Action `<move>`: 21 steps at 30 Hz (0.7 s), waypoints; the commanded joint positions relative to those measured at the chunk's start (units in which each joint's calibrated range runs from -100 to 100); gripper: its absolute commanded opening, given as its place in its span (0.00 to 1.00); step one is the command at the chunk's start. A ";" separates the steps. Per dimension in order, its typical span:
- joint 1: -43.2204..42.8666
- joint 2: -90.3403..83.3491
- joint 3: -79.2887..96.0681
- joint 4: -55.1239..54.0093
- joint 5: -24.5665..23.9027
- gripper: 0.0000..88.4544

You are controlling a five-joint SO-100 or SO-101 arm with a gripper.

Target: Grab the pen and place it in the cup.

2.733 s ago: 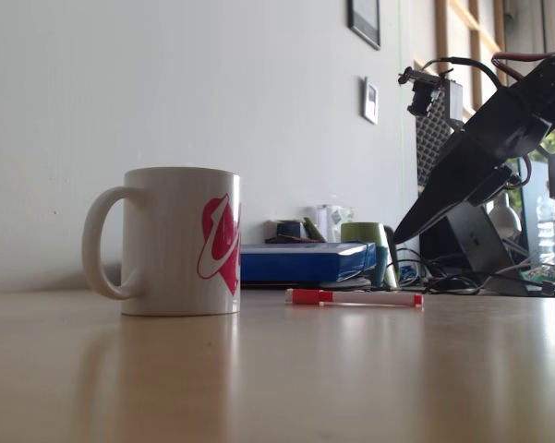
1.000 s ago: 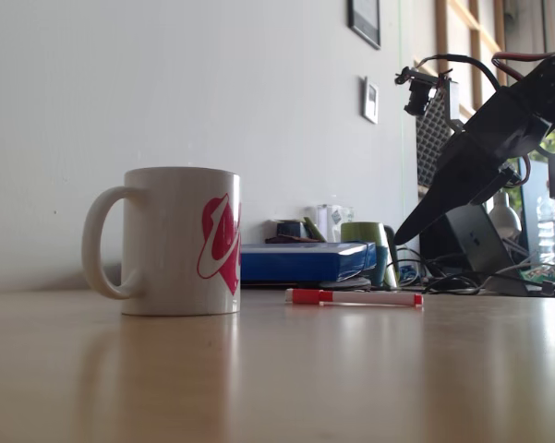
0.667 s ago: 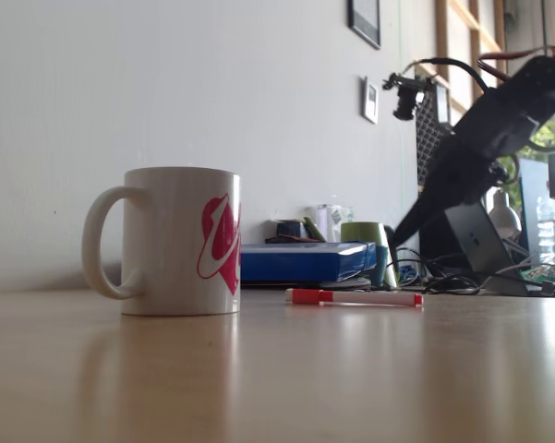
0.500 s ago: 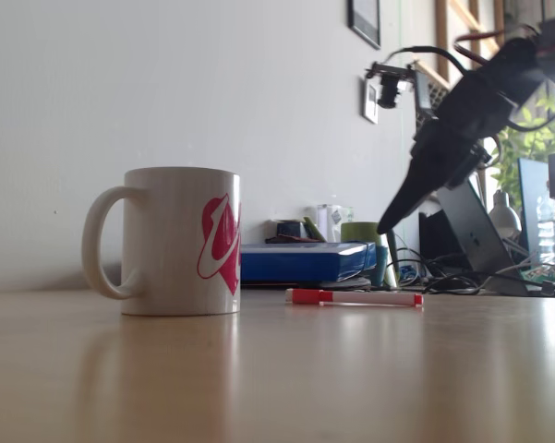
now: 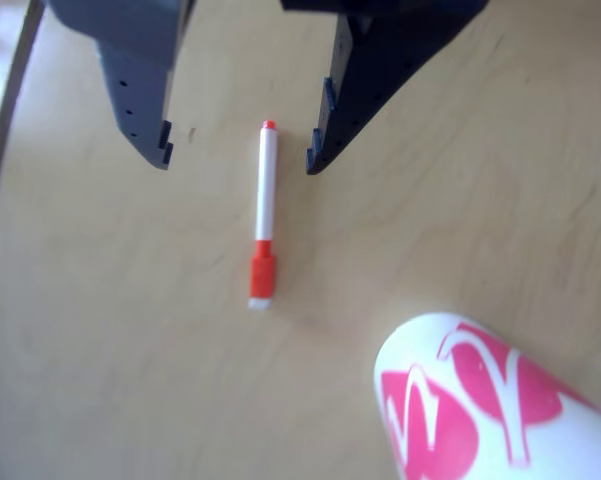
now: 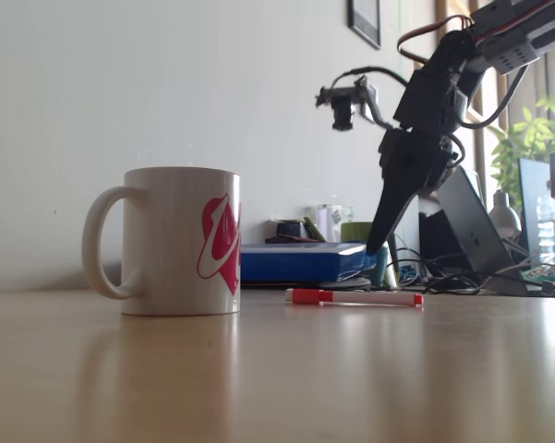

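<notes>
Other view, my gripper point(image 5: 237, 165): I am holding my two dark fingers wide apart, both pointing down from the top edge, with nothing between them but open air.
Other view, the pen point(image 5: 264, 215): it is lying flat on the wooden table point(image 5: 100, 330) below me, its white barrel running through the gap between my fingertips without touching either one; its red tail tip is sitting a little above my fingertips in the picture and its red-orange cap with the small white end block is pointing away from me, toward the bottom.
Other view, the cup point(image 5: 480, 410): it is showing at the lower right, white with pink shapes, well apart from my fingers and off to the side of the pen's capped end.
Fixed view, my gripper point(image 6: 377, 242): I am hanging tip-down above the table, clear of it; from this side I cannot tell how far my fingers are spread.
Fixed view, the pen point(image 6: 355, 297): it is lying on the table just under my tip, not touching me.
Fixed view, the cup point(image 6: 171, 241): it is standing upright to the left of me and the pen, handle facing left.
Fixed view, behind me: a blue box point(image 6: 305, 262) is lying at the far table edge.
</notes>
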 commanded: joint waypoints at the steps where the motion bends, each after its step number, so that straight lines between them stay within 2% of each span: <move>1: -0.51 2.46 -2.52 -0.67 -0.27 0.38; 12: -0.35 9.68 -2.80 -7.81 -1.32 0.37; 21: 0.24 18.23 -10.40 -5.06 -1.89 0.37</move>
